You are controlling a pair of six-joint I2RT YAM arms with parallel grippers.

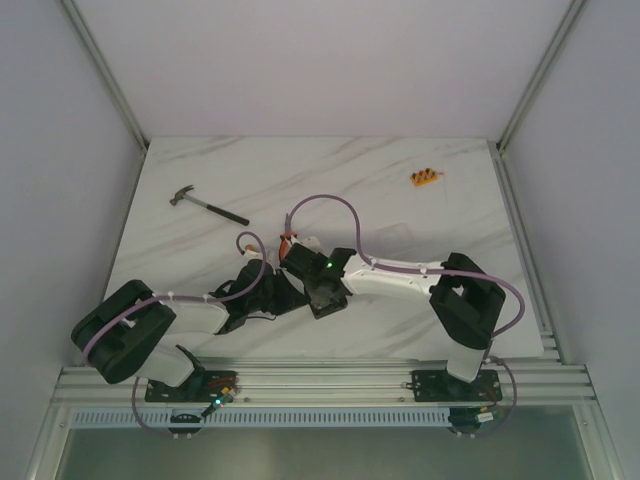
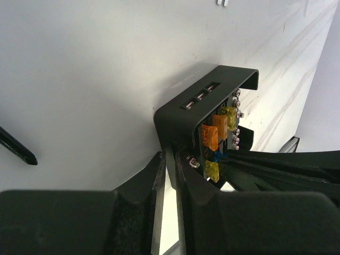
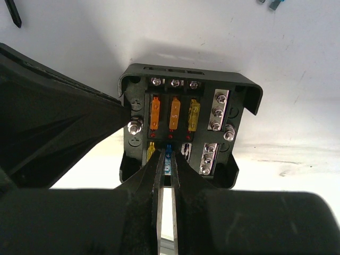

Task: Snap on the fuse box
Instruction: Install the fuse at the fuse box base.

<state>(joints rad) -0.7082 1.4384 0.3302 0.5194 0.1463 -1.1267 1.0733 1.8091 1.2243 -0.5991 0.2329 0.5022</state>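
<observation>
The fuse box [image 3: 187, 74] is a small black square box with no lid on it, and orange and yellow fuses stand in its slots. My right gripper [image 3: 168, 163] is shut on a small blue fuse [image 3: 168, 152] in the box's lower row. My left gripper [image 2: 171, 169] is shut on the box's black side wall [image 2: 175, 119] and shows as a dark mass at the left of the right wrist view [image 3: 58, 127]. In the top view both grippers meet mid-table and mostly hide the box [image 1: 288, 258].
A hammer [image 1: 207, 205] lies at the back left; its black handle tip [image 2: 17, 150] shows in the left wrist view. A small orange strip of fuses [image 1: 425, 178] lies at the back right. A faint clear square shape [image 1: 400, 233] lies right of the grippers.
</observation>
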